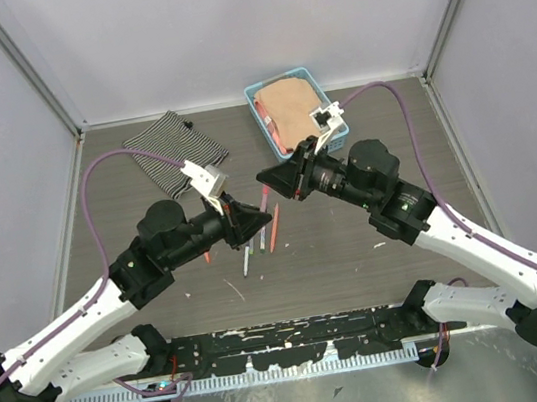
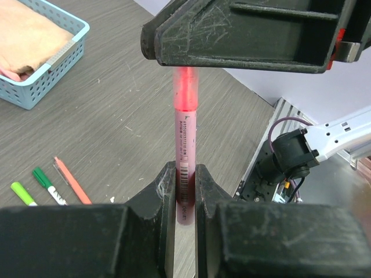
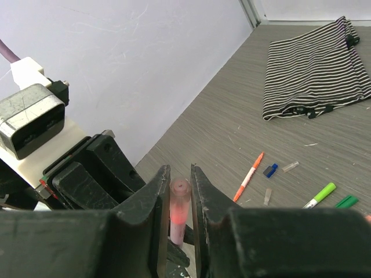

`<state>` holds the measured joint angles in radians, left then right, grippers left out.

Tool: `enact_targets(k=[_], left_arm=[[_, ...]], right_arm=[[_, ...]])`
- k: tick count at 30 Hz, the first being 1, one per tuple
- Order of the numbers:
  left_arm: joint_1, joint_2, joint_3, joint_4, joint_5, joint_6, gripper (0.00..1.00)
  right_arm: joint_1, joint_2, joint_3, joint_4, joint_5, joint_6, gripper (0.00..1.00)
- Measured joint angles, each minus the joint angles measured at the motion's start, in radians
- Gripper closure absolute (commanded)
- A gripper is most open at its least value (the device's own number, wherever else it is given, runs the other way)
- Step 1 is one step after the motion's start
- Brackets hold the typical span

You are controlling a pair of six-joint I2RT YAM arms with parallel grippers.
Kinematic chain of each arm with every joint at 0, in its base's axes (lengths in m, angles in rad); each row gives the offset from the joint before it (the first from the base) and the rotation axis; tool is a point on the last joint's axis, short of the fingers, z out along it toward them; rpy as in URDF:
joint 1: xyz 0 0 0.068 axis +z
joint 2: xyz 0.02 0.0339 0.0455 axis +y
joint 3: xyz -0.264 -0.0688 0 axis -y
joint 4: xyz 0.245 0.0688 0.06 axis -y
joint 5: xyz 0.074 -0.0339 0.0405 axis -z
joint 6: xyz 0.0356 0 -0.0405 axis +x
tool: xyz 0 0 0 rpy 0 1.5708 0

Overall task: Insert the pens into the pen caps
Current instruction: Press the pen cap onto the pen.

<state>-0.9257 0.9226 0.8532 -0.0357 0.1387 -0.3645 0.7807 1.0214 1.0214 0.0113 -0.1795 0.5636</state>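
Pink plastic marker pen (image 2: 185, 133) gripped at both ends above the grey wood-grain table (image 2: 116, 127).
The left gripper (image 2: 185, 174) is clamped on the pen's barcoded body. Straight ahead of those fingers, the right gripper (image 3: 180, 171) pinches its translucent, red-glowing end. Down to the left hand's left lie a lime-green pen (image 2: 23, 194), a dark-green pen (image 2: 43, 178) and an orange pen (image 2: 72, 182). Farther off is a pale-blue plastic basket (image 2: 35, 87).

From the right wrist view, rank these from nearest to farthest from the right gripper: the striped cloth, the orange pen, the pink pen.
1. pink pen: its end sits right between the fingers of the right gripper.
2. orange pen: lying loose, off to the gripper's right.
3. striped cloth: far beyond the orange pen, at the upper right of the view.
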Motion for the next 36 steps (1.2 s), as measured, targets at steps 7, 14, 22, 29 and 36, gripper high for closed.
enact_targets(k=[7,14,22,29,36], left_arm=[[-0.003,0.006,0.019,-0.022,-0.003,-0.007,1.0],[-0.012,0.006,0.052,-0.046,0.006,-0.002,1.0],[-0.016,0.0,0.075,-0.129,0.033,0.016,1.0],[-0.021,-0.006,0.075,-0.166,0.037,0.018,1.0],[-0.027,-0.01,0.075,-0.208,0.056,-0.01,1.0]], right_arm=[[0.063,-0.001,-0.001,0.006,0.101,-0.027,1.0],[0.146,-0.03,-0.031,0.039,0.241,-0.043,1.0],[0.228,-0.056,-0.09,0.061,0.372,-0.034,1.0],[0.292,-0.068,-0.137,0.087,0.48,-0.002,1.0],[0.376,-0.077,-0.21,0.138,0.594,0.061,1.0]])
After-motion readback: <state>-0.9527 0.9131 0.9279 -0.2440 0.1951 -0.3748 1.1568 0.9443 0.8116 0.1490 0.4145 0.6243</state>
